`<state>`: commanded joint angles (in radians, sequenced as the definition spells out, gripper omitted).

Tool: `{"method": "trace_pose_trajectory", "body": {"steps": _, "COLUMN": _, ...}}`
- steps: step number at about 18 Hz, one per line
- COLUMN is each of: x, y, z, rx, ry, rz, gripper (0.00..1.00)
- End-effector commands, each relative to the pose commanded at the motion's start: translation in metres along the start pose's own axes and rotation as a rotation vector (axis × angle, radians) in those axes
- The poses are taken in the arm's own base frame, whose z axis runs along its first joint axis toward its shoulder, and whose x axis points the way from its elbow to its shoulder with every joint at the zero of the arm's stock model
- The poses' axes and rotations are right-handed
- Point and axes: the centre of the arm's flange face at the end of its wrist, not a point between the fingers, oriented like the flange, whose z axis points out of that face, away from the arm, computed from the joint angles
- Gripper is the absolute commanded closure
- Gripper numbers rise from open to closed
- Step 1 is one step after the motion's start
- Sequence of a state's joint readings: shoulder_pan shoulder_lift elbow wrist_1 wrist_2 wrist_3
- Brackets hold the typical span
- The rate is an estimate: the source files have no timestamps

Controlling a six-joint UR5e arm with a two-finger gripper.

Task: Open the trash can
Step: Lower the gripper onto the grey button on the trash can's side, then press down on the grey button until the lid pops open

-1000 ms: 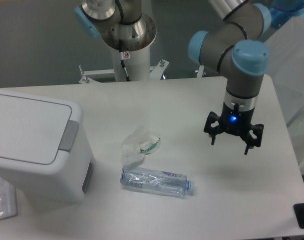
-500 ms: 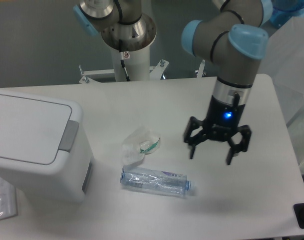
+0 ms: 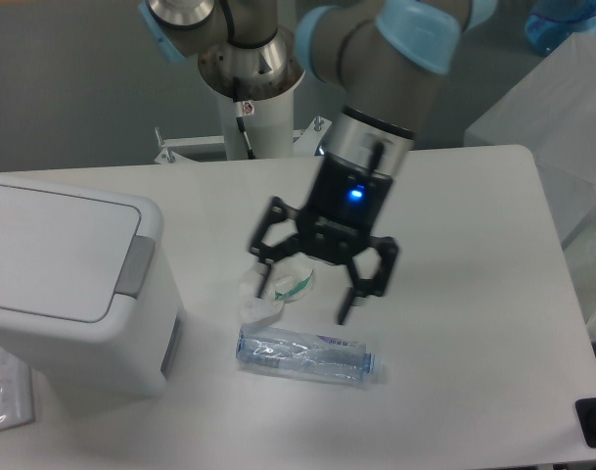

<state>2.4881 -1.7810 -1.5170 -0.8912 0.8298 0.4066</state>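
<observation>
While the trash can point(image 3: 68, 284) sits lidded (contents hidden), the tool point(image 3: 307, 291) hovers wide-spread above the bottle point(image 3: 305, 354).

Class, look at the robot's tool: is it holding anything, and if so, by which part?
Nothing is held. The tool hangs open above the table, its fingers spread over the crumpled wrapper, apart from the trash can.

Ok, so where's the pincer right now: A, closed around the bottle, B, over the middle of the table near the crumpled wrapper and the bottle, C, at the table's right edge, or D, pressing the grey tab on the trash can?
B: the pincer hangs open over the crumpled wrapper, high above the bottle, well to the right of the trash can, whose lid is down.
</observation>
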Motion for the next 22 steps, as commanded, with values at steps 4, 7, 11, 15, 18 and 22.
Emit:
{"method": "trace_pose_trajectory", "body": {"steps": 4, "x": 0.027, "y": 0.005, "z": 0.018, "rx": -0.026, "ry": 0.037, "rz": 0.010, "gripper": 0.00}}
{"method": "trace_pose_trajectory", "body": {"steps": 7, "x": 0.046, "y": 0.016, "z": 0.035, "rx": -0.054, "ry": 0.068, "rz": 0.016, "gripper": 0.00}}
{"method": "trace_pose_trajectory", "body": {"steps": 11, "x": 0.063, "y": 0.035, "z": 0.038, "rx": -0.077, "ry": 0.086, "rz": 0.016, "gripper": 0.00}}
{"method": "trace_pose_trajectory", "body": {"steps": 15, "x": 0.069, "y": 0.046, "z": 0.037, "rx": -0.084, "ry": 0.088, "rz": 0.021, "gripper": 0.00}}
{"method": "trace_pose_trajectory", "body": {"steps": 18, "x": 0.062, "y": 0.050, "z": 0.041, "rx": -0.110, "ry": 0.039, "rz": 0.025, "gripper": 0.00}}
{"method": "trace_pose_trajectory", "body": {"steps": 22, "x": 0.058, "y": 0.054, "z": 0.044, "rx": -0.125, "ry": 0.026, "rz": 0.019, "gripper": 0.00}}
